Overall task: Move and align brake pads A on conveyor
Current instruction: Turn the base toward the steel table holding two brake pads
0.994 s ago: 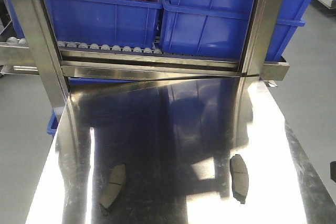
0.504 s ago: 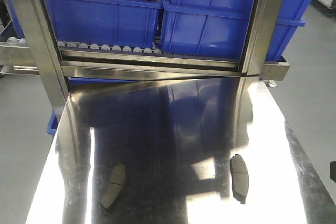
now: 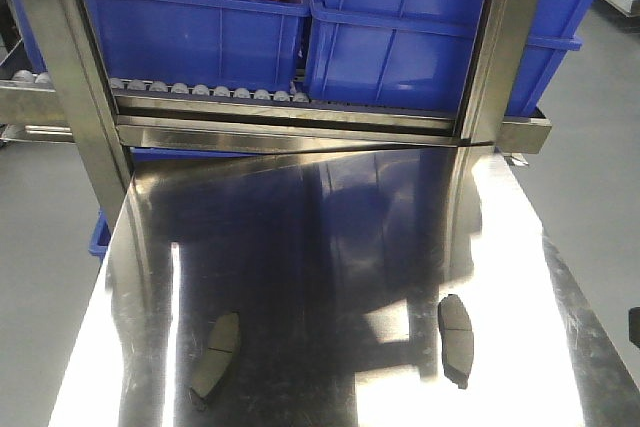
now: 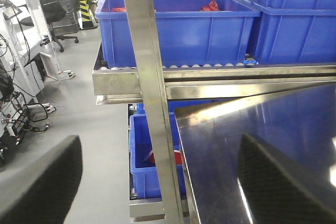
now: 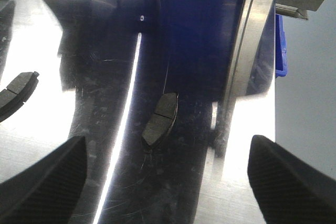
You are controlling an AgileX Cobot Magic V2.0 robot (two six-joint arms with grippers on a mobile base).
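Note:
Two brake pads A lie flat on the shiny steel tabletop (image 3: 330, 247), one at the near left (image 3: 217, 355) and one at the near right (image 3: 455, 339). The conveyor is behind the table. My right gripper (image 5: 167, 156) is open and empty, hovering above the right pad (image 5: 160, 119), which lies just ahead of the gap between the fingers. The left pad shows at that view's left edge (image 5: 16, 93). My left gripper (image 4: 160, 148) is open and empty at the table's left edge, with one finger (image 4: 44, 182) over the floor and the other (image 4: 278, 182) over the steel top. Only a bit of my right gripper shows in the front view.
A steel roller track (image 3: 210, 92) with blue bins (image 3: 190, 27) stands behind the table. Steel posts rise at the far left (image 3: 75, 77) and far right (image 3: 505, 47). A lower blue bin (image 4: 152, 161) sits beside the table's left edge. Grey floor (image 3: 590, 167) surrounds the table.

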